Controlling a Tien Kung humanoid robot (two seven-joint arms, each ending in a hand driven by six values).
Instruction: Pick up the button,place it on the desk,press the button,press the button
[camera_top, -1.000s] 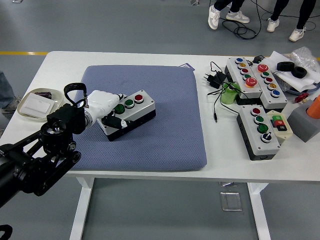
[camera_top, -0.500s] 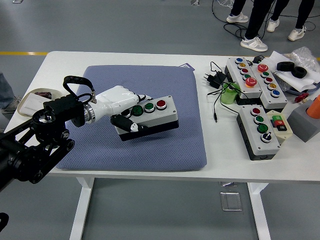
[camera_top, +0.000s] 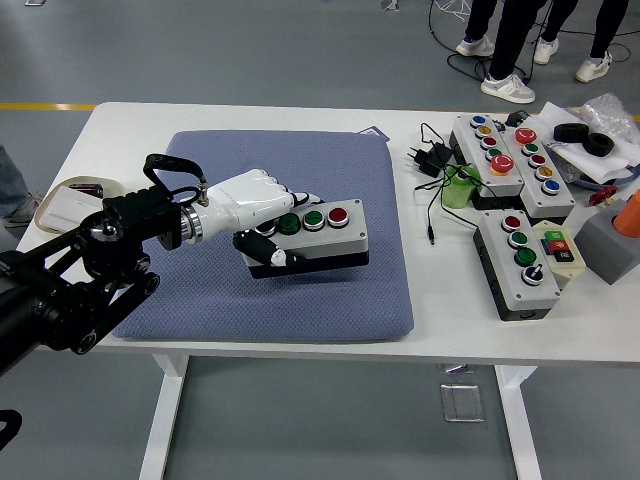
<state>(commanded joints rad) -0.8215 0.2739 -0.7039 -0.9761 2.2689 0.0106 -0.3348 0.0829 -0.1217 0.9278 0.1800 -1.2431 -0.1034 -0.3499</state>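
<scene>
From the head camera I saw the left hand (camera_top: 255, 200) closed around the left end of the button box (camera_top: 318, 236), its white fingers (camera_top: 290, 196) curled over the top edge and the thumb (camera_top: 262, 248) pressed against the front face. The box was grey on top and black below, with four round buttons in a row: one partly hidden under the fingers, two green ones (camera_top: 301, 221) beside them and a red one (camera_top: 338, 215) toward the free right end. It sat over the middle of the blue-grey pad (camera_top: 300, 160) that covered much of the white table (camera_top: 250, 115); I could not tell from this angle whether its base touched the pad or hung just above it. The black left arm (camera_top: 70, 290) came in from the lower left corner. To the right of the pad, well apart from the held box, lay three more button boxes (camera_top: 515, 260) among cables and a black adapter (camera_top: 425, 157). A shallow tray (camera_top: 65, 200) lay at the table's left edge behind the arm. People's legs and shoes (camera_top: 510, 85) showed on the floor beyond the table's far side.
</scene>
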